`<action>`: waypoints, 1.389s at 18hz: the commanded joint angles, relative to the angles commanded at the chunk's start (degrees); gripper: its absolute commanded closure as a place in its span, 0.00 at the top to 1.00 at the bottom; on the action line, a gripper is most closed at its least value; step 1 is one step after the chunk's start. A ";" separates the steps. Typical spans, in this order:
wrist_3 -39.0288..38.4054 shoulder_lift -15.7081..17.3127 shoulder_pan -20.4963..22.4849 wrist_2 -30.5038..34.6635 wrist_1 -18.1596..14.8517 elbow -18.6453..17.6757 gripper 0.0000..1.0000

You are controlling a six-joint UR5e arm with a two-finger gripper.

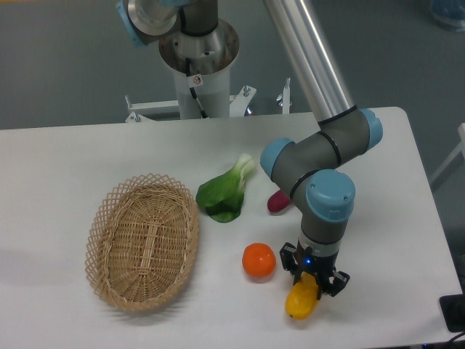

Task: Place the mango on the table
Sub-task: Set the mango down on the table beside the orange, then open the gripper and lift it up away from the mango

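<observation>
Your gripper (311, 286) clamps the mango's (301, 303) upper end near the table's (80, 149) front edge — low, tilted, just beside the orange (259, 260) — so you can release it there.

We find no legible text, brand, or number anywhere. A small sticker (195, 80) with a red mark sits on the robot's white base column (196, 87), too small for us to read.

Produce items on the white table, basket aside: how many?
4: yellow oval mango in the gripper; round orange fruit beside it; green leafy vegetable mid-table; dark purple-red vegetable partly behind the arm.
</observation>
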 joint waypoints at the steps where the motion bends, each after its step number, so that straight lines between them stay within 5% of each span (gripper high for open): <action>1: 0.00 0.00 0.00 0.00 0.00 0.00 0.57; 6: 0.00 0.00 -0.35 0.00 0.00 -0.09 0.57; 8: 0.09 0.00 -0.35 0.00 0.09 0.08 0.69; 10: 0.09 0.00 -0.35 0.00 0.09 0.52 0.92; 13: -0.17 0.09 -0.35 0.00 0.09 0.70 1.00; 25: 0.35 3.51 0.26 0.18 -1.05 1.14 1.00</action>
